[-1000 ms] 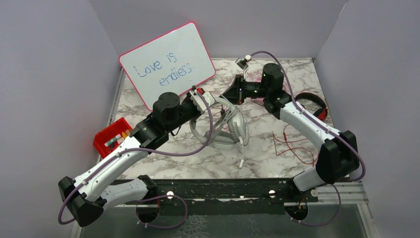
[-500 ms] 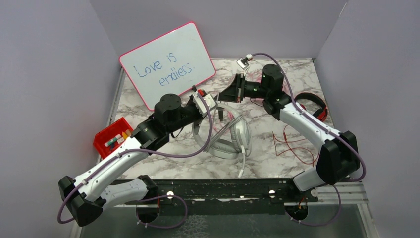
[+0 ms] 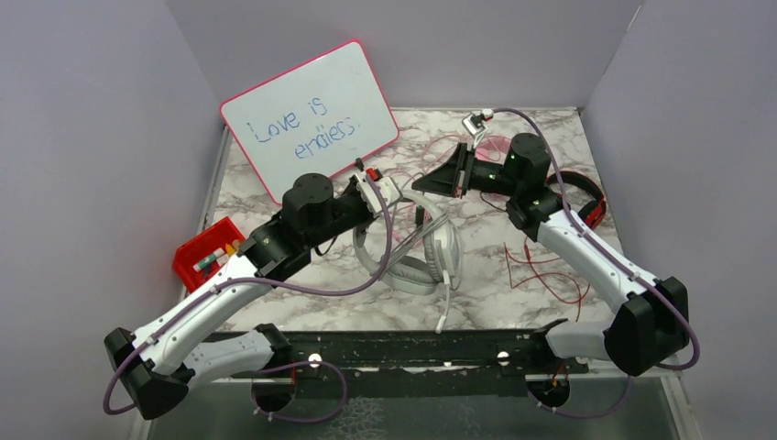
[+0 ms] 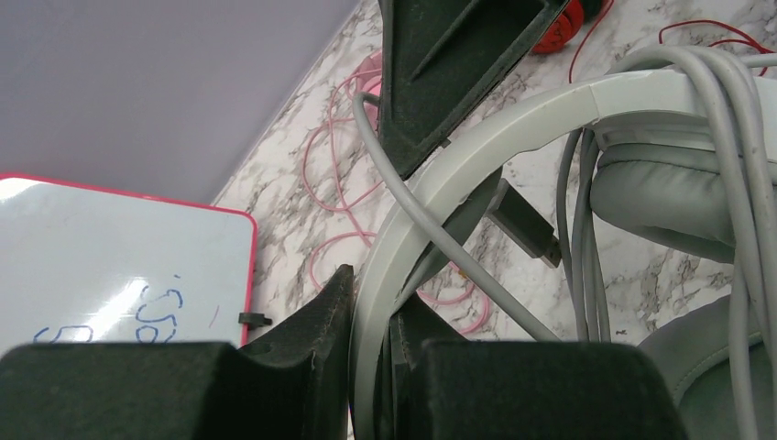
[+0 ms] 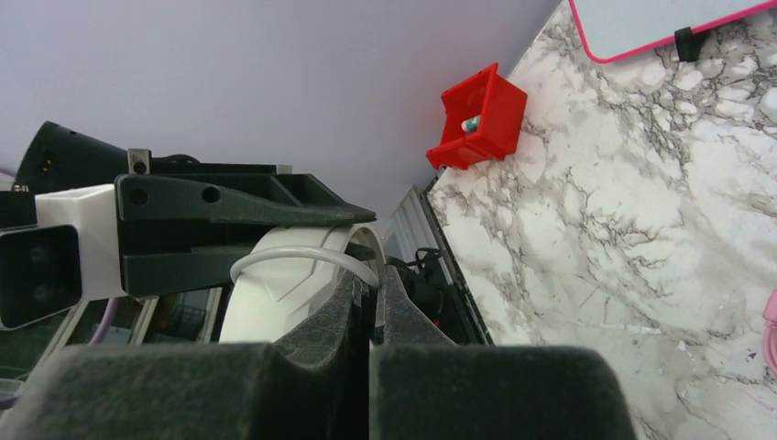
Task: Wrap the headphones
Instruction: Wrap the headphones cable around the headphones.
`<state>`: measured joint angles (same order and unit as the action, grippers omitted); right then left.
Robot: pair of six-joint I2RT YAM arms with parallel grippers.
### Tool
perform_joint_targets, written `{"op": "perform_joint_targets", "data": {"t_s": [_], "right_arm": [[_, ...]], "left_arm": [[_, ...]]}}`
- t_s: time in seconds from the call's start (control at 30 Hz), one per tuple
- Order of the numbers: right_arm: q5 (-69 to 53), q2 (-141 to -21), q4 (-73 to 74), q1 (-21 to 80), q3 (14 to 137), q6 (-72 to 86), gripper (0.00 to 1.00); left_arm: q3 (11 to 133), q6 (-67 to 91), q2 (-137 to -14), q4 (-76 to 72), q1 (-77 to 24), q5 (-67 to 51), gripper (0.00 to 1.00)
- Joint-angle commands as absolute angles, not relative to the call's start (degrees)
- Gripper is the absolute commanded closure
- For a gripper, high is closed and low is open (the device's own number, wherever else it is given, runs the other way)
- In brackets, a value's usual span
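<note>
The grey/white headphones [image 3: 438, 252] hang in the air above mid-table, tilted, with several cable turns around the headband [image 4: 513, 128]. My left gripper [image 3: 408, 203] is shut on that headband [image 4: 371, 302]. My right gripper [image 3: 421, 183] is just beyond it, shut on the grey cable [image 5: 302, 255], which loops over its fingertips [image 4: 440, 82]. The pink pair is mostly hidden behind the right arm; its pink cable [image 3: 440, 147] lies loose on the table. The red-and-black pair [image 3: 582, 194] lies at the right with its red cable [image 3: 541, 266] spread out in front.
A whiteboard with a pink rim [image 3: 311, 115] leans at the back left. A red bin [image 3: 206, 252] with small items stands at the left edge. Grey walls close three sides. A black rail [image 3: 440, 353] runs along the near edge.
My right arm has swung to the right and slightly nearer, keeping the grey cable. The grey headphones in my left gripper have turned a little.
</note>
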<state>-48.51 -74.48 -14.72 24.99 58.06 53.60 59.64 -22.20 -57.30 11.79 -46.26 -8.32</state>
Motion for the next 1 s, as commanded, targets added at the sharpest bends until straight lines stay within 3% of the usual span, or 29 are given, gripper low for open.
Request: {"op": "perform_joint_targets", "data": {"t_s": [0.0,0.27,0.47,0.77,0.97], "right_arm": [[-45.03,-74.64,-13.51,24.46,59.43,56.52,0.99],[-40.61,-76.63,-14.61,24.87,58.07,61.84,0.99],[-43.09,-77.65,-12.27,24.96,58.34,65.66,0.99],[-47.82,-74.37,-4.79,24.94,58.85,63.96,0.99],[-48.88,-73.46,-5.33,24.87,58.21,54.08,0.99]], "left_arm": [[62.08,-20.86,-55.32,7.33,-46.67,-8.76,1.00],[63.33,-19.52,-58.15,6.21,-46.67,-11.94,1.00],[63.19,-20.78,-58.19,6.40,-46.67,-7.64,1.00],[65.13,-23.58,-59.38,8.78,-46.67,-4.51,1.00],[67.73,-24.30,-59.36,11.23,-46.64,-5.08,1.00]]}}
